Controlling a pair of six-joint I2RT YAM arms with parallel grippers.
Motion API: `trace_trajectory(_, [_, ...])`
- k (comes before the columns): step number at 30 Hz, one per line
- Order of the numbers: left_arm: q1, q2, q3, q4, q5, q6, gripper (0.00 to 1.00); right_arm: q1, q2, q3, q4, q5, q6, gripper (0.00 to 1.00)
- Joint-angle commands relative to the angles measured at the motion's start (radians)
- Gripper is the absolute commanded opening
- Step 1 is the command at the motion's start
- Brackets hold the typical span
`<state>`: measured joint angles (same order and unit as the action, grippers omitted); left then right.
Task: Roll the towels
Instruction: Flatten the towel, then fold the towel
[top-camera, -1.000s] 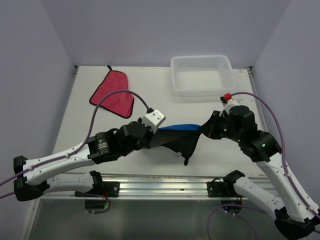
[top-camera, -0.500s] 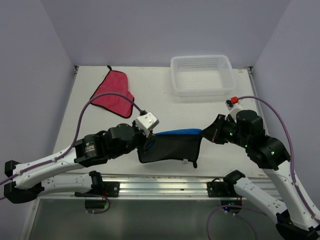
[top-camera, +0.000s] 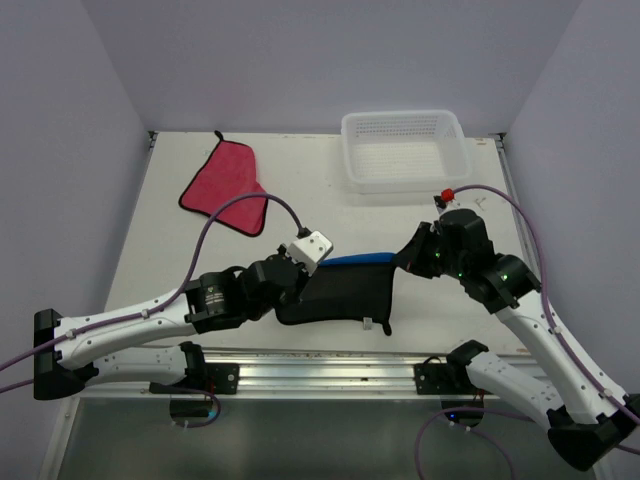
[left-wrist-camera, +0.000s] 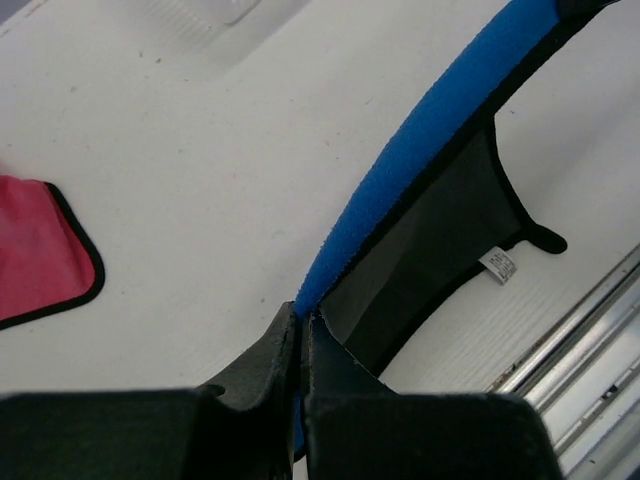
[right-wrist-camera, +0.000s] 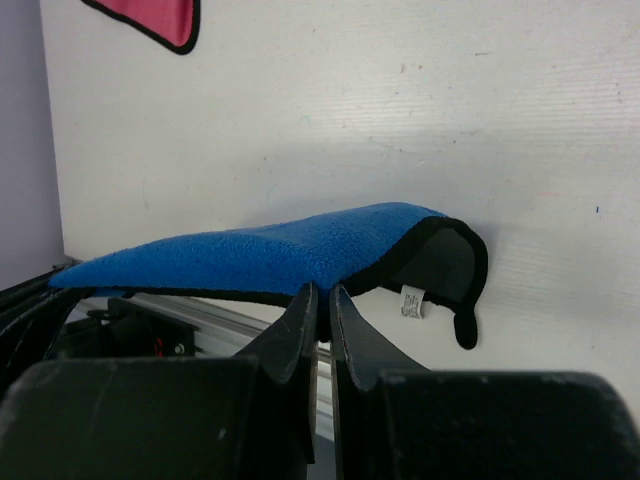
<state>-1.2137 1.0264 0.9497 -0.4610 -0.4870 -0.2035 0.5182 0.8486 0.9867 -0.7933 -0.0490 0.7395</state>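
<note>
left gripper (left-wrist-camera: 300, 322) + right gripper (right-wrist-camera: 322, 296): clamped on bright blue cloth towel (top-camera: 345, 292), held up over the table | risk: thin pinch slips, fold sags crooked

table (top-camera: 330, 215): white | pink-red towel (top-camera: 228, 185) flat, far left | white mesh basket (top-camera: 404, 116) far right

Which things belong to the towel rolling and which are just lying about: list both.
Job: blue towel, pinched by left gripper and right gripper.
Lying about: pink-red towel, white mesh basket.
</note>
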Motion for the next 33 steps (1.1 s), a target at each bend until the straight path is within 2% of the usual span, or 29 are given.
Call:
trace_trajectory(1, [-0.001,0.059,0.0,0.096,-0.111,0.078,0.0,0.0,0.056,-0.013,0.109,0.047,-0.006,0.0])
trace_trajectory(6, [0.022,0.145,-0.012,0.143,-0.113,0.118,0.01,0.0,0.13,-0.016,0.152,0.101,-0.029,0.0])
trace_trajectory(11, [0.104,0.202,-0.04,0.186,-0.049,0.122,0.03,-0.01,0.211,-0.023,0.198,0.123,-0.054,0.0])
trace_trajectory(21, [0.148,0.319,-0.023,0.17,0.002,0.119,0.2,-0.041,0.354,-0.072,0.316,0.06,-0.078,0.0])
trace_trajectory(24, [0.146,0.337,-0.032,0.162,0.018,0.107,0.28,-0.044,0.379,-0.089,0.344,0.045,-0.083,0.0])
trace_trajectory(26, [0.146,0.35,-0.032,0.147,0.01,0.093,0.29,-0.044,0.406,-0.102,0.353,0.012,-0.084,0.0])
trace_trajectory(29, [0.146,0.373,-0.032,0.127,0.001,0.078,0.37,-0.043,0.432,-0.123,0.373,-0.002,-0.083,0.0])
trace_trajectory(30, [0.146,0.383,-0.031,0.125,-0.004,0.07,0.42,-0.044,0.438,-0.128,0.39,-0.006,-0.08,0.0])
trace_trajectory(33, [0.146,0.406,-0.025,0.107,-0.031,0.056,0.47,-0.043,0.463,-0.134,0.405,-0.014,-0.077,0.0])
